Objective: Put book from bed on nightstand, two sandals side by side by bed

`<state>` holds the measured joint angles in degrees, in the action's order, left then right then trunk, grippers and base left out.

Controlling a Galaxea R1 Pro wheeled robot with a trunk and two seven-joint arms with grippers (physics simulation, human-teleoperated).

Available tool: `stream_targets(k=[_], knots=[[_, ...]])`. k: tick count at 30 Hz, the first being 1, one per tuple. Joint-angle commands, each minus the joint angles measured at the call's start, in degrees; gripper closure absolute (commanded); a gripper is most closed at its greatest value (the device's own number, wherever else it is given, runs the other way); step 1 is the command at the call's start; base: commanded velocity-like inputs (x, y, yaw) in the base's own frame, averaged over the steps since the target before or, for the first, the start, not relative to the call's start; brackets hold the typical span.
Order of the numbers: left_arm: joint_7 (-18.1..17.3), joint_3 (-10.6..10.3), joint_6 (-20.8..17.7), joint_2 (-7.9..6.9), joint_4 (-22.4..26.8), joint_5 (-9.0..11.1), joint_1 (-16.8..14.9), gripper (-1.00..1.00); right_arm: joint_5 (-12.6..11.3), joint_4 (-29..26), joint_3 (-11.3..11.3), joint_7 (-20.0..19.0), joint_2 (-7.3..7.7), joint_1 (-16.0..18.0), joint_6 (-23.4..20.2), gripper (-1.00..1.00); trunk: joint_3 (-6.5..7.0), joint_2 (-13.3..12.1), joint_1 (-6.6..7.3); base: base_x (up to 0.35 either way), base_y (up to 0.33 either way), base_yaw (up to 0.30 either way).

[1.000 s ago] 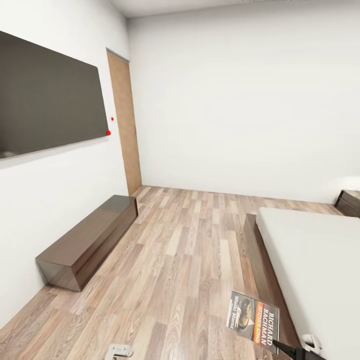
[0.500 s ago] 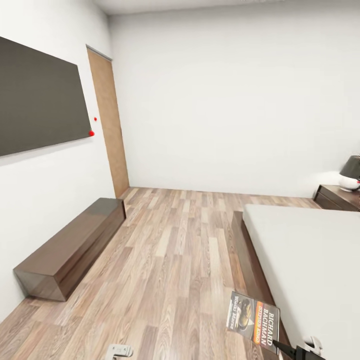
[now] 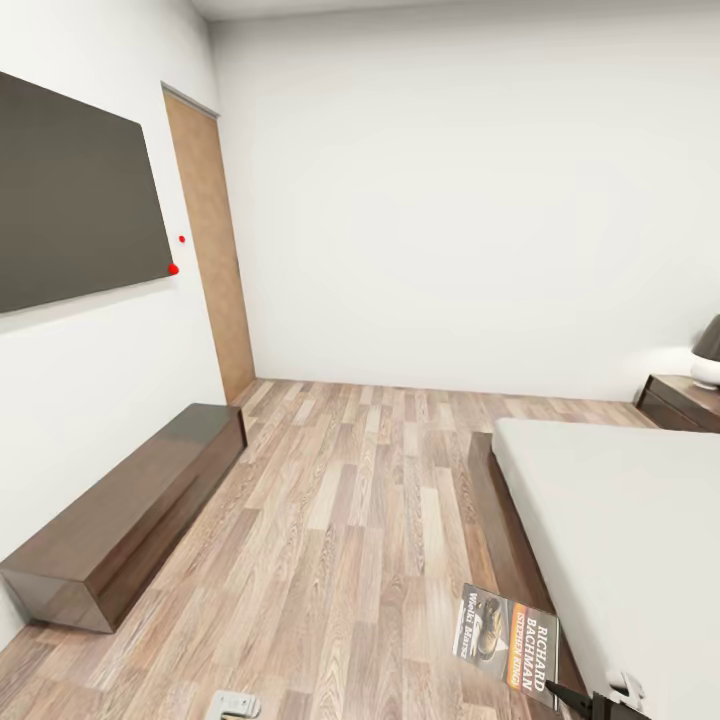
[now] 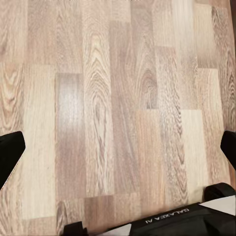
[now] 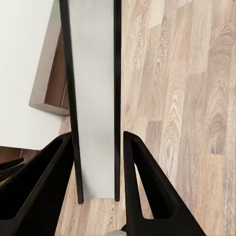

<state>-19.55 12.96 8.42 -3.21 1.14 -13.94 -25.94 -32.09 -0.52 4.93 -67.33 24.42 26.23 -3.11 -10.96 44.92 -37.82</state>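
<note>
My right gripper (image 3: 566, 696) is shut on the book (image 3: 508, 644), a thin paperback with an orange band and "Richard Bachman" in white, and holds it above the floor beside the bed (image 3: 620, 520). In the right wrist view the book (image 5: 93, 98) runs edge-on between the black fingers (image 5: 147, 191). The nightstand (image 3: 684, 400) stands by the far wall past the bed. My left gripper (image 4: 118, 150) hangs open over bare floor planks. The sandals are out of view.
A long low dark bench cabinet (image 3: 125, 515) sits along the left wall under a black screen (image 3: 70, 200). The wooden door (image 3: 210, 250) is in the far left corner. A lamp (image 3: 708, 352) stands on the nightstand. Wood floor (image 3: 360, 500) stretches between bench and bed.
The head view has swung to the right, so wall, door and bench slid left and the nightstand with its lamp came into view. The book stays held in my right gripper.
</note>
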Motion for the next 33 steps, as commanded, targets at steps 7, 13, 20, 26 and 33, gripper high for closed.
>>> stream_targets(k=[7,13,20,26,33], knots=[[4.8,-1.5,0.1,0.04,-0.1,-6.8,2.8,-1.0,-0.6,0.0,0.2,-0.1,0.01,0.0,-0.3,1.0,-0.08,0.1,-0.04,0.325,0.0,0.0],[6.3,-1.5,0.4,0.07,0.0,-8.4,4.3,-1.0,-0.6,0.0,0.2,-0.1,0.01,0.0,-0.3,1.0,-0.08,0.1,-0.04,0.325,0.0,0.0],[6.4,-1.5,0.5,0.54,0.0,-8.5,4.4,-1.0,-0.6,0.0,0.2,-0.1,0.01,0.0,-0.3,1.0,-0.08,0.1,-0.04,0.32,0.0,0.0],[6.4,-1.5,0.5,0.65,0.0,-8.4,4.4,-1.0,-0.6,0.0,0.2,-0.1,0.01,0.0,-0.4,1.0,-0.08,0.1,-0.04,0.32,0.0,0.0],[6.4,-1.5,0.5,0.66,0.0,-8.4,4.4,-1.0,-0.6,0.0,0.2,-0.2,0.01,0.0,-0.3,1.0,-0.08,0.1,-0.04,0.32,0.0,0.0]])
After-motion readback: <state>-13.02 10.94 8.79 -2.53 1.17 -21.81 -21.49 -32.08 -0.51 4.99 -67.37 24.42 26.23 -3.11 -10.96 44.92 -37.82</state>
